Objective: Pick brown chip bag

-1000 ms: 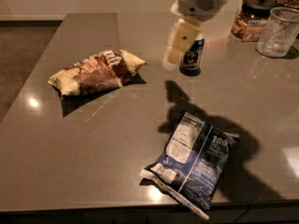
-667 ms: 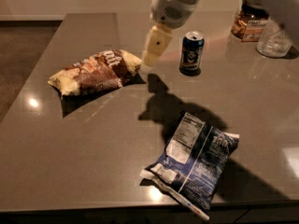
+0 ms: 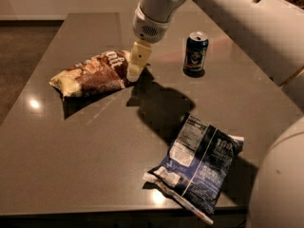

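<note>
The brown chip bag (image 3: 92, 73) lies on the grey table (image 3: 95, 141) at the left, glossy brown with white lettering and pale cream ends. My gripper (image 3: 136, 66) hangs from the white arm and is at the bag's right end, just above or touching it. Its pale finger points down towards the table.
A dark blue bag with a white nutrition label (image 3: 199, 163) lies near the table's front edge at the right. A dark blue can (image 3: 195, 53) stands upright at the back right. The white arm (image 3: 228, 13) crosses the upper right, and part of the robot's body (image 3: 280, 184) fills the lower right corner.
My gripper has moved left from beside the can to the right end of the brown chip bag. The white arm has shifted, so the jars at the back right are mostly hidden behind it.
</note>
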Robot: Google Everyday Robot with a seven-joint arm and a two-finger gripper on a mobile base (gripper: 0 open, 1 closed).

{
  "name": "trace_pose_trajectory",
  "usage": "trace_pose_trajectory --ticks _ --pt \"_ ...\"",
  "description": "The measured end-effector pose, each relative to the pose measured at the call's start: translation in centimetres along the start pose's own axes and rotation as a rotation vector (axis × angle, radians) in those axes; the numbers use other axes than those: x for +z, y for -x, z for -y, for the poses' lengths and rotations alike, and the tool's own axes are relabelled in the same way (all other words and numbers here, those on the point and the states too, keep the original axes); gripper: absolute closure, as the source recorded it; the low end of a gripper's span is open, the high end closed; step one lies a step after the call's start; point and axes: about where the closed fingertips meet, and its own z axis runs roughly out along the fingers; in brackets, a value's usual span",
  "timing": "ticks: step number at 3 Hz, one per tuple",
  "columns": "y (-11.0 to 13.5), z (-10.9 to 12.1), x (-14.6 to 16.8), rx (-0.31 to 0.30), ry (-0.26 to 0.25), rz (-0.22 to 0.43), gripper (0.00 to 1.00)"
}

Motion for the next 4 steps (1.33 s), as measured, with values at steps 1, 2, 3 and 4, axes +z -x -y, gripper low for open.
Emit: trace_pose_trajectory --ticks 1,2,3,4 --pt "-0.4 0.8 2.4 0.002 0.010 -0.032 0.00" --pt "-1.2 1.6 4.7 0.013 0.029 -0.076 0.21" --pt "-1.7 1.8 5.5 0.022 0.047 -0.096 0.44" --pt "-1.9 2.0 4.3 0.027 0.047 -0.088 0.69"
